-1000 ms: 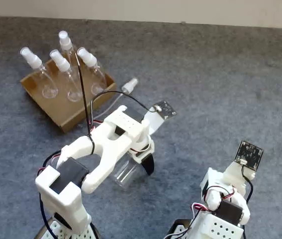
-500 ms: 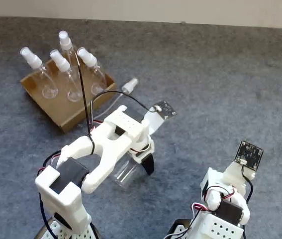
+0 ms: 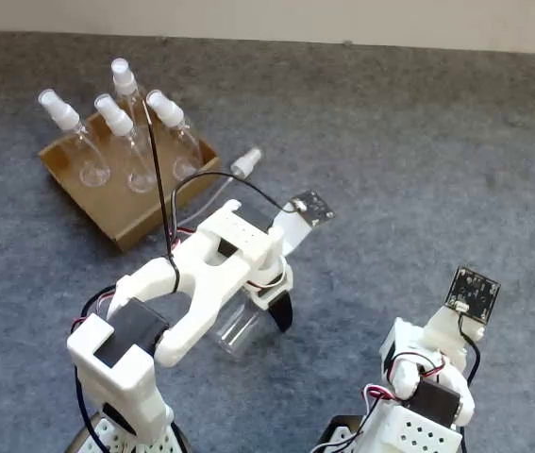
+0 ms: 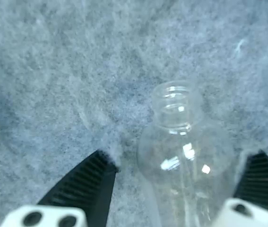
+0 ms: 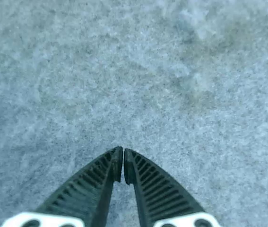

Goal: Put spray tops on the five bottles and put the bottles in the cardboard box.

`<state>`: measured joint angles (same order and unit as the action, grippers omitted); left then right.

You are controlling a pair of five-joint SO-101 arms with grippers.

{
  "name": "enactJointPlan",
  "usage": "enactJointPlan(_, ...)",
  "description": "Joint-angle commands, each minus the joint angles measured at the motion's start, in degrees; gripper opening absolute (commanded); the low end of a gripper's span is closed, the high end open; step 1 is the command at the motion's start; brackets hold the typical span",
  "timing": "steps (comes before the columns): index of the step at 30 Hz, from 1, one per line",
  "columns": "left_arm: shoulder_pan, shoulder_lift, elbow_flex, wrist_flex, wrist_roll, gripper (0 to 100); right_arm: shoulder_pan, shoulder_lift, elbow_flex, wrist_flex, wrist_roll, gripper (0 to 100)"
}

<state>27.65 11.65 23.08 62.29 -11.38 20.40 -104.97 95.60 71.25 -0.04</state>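
I've got the left end effector [image 4: 183, 163] spread wide, straddling the uncapped clear bottle [image 4: 176, 109], which lies on the grey worktop [image 3: 418, 151] without being clamped. The right end effector [image 5: 123, 163] is pinched closed on nothing, low over the worktop. Four capped bottles [image 3: 125, 142] stand in the cardboard box [image 3: 144, 226], and a loose spray top [image 3: 246, 162] lies just beside it.
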Motion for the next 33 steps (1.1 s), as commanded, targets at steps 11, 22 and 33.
enactJointPlan(11, 0.48, -1.27, -1.1, -0.53, -0.53, 35, -0.84, -0.57, 8.22, 0.48, -0.44, 0.5)
enactJointPlan(22, 0.57, -1.8, -1.01, 2.46, -3.43, 19, -0.84, -0.57, 8.22, 0.48, -0.44, 0.5)
enactJointPlan(33, 0.57, -2.07, -5.93, 2.73, -5.8, 18, -0.84, -0.57, 8.22, 0.48, -0.44, 0.5)
